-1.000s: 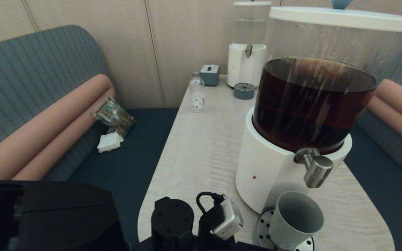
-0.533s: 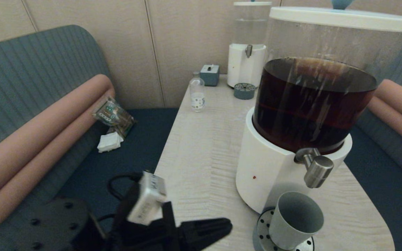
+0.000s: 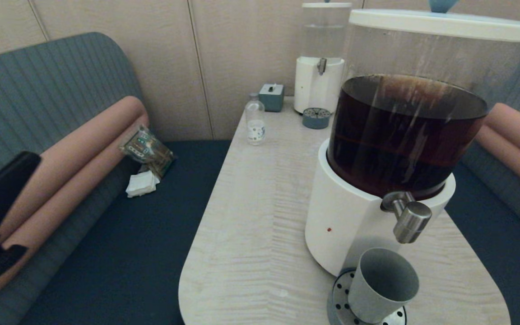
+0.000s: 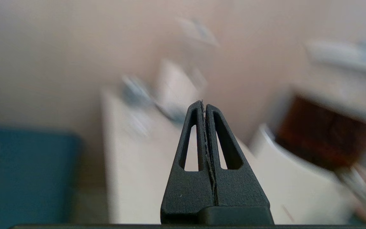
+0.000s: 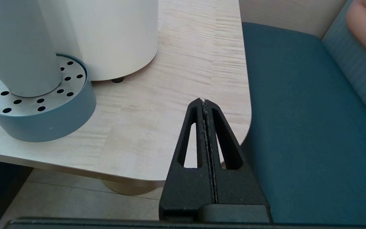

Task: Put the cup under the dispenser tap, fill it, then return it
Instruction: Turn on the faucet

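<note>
**Cup on the drip tray, both claws empty**

The small grey-green matte tumbler cup (image 3: 383,285) is seen upright on the perforated steel drip tray (image 3: 339,289) at the worktop's (image 3: 251,253) near right corner, just below and slightly short of the stubby brushed-steel dispenser tap (image 3: 406,216). The left claw (image 4: 204,109) is pressed together, held well off the worktop's left edge. The right claw (image 5: 204,106), also pressed together, is parked nearer, past the near right corner, where open room is left.

cup (image 3: 384,284) on drip tray (image 3: 337,289), below tap (image 3: 406,216) | dispenser (image 3: 395,149) right on table (image 3: 251,216) | bottle (image 3: 255,119), box (image 3: 271,96), small dispenser (image 3: 319,58) at far end | bench (image 3: 142,225) left of table
</note>
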`<state>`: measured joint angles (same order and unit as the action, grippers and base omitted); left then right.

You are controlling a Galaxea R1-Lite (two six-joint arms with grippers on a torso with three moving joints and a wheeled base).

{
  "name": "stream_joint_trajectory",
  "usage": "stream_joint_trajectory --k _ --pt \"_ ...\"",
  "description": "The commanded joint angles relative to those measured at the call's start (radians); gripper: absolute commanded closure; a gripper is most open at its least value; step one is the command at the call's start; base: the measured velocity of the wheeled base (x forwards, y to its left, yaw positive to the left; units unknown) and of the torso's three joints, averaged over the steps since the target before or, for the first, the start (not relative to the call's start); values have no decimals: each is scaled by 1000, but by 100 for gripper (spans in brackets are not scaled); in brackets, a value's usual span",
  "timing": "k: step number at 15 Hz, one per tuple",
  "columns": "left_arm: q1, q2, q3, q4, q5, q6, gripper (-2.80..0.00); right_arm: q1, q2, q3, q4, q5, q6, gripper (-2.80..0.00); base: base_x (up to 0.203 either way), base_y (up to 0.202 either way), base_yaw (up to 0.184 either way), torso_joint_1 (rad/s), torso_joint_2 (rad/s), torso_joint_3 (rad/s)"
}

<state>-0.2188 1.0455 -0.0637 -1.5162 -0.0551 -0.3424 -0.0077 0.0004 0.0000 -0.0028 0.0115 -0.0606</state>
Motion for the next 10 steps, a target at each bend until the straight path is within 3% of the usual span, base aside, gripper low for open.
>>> stream_joint_trajectory --k 1,4,8,10 --pt "85 -199 33 -4 5 -6 0 0 -2 9 0 1 -1 0 0 0 0 0 0 0" --pt "156 -425 55 49 11 -11 0 0 -2 9 0 1 -1 0 0 0 0 0 0 0" --pt "213 -766 62 255 11 -8 0 0 -2 9 0 1 -1 0 0 0 0 0 0 0" --pt "234 -834 63 211 15 -1 0 0 -2 9 0 1 -1 0 0 0 0 0 0 0"
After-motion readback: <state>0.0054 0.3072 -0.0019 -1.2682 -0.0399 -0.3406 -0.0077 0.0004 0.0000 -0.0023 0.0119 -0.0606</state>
